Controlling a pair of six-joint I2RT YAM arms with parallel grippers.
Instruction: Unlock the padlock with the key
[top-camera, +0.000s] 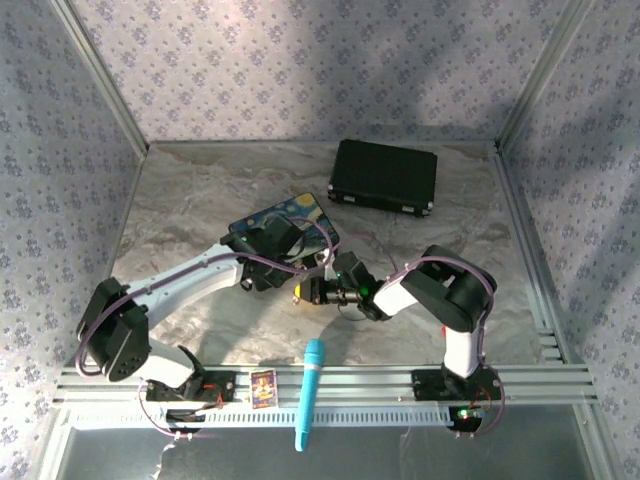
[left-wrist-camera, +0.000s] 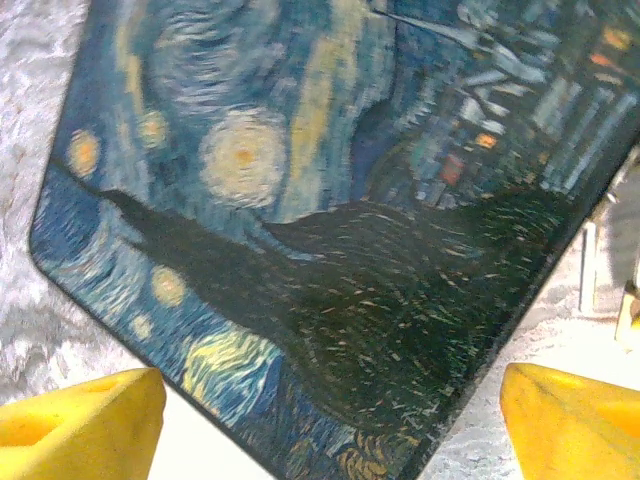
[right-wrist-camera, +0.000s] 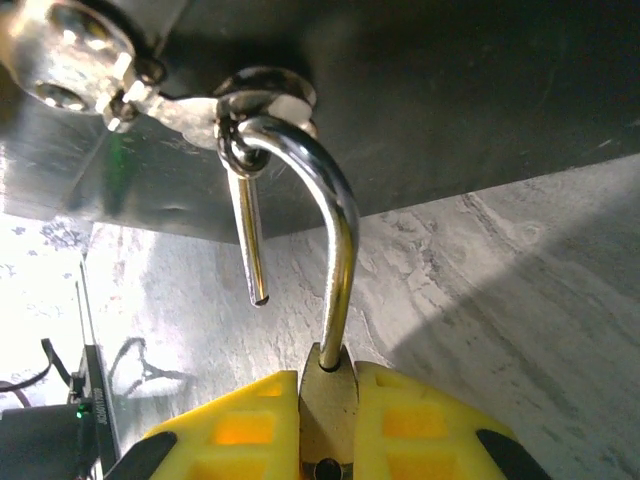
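Observation:
My right gripper is shut on the brass body of the padlock, which sits squeezed between the yellow fingers. Its silver shackle stands open. One leg hangs free, and the bend is hooked through the metal hasp ring on the side of the Starry Night box. From above, the right gripper is at the box's near edge. My left gripper hovers open over the painted lid, nothing between its yellow fingertips. The key is hidden.
A black case lies at the back right. A blue cylinder and a small card rest on the front rail between the arm bases. Patterned walls close in the marble table on three sides.

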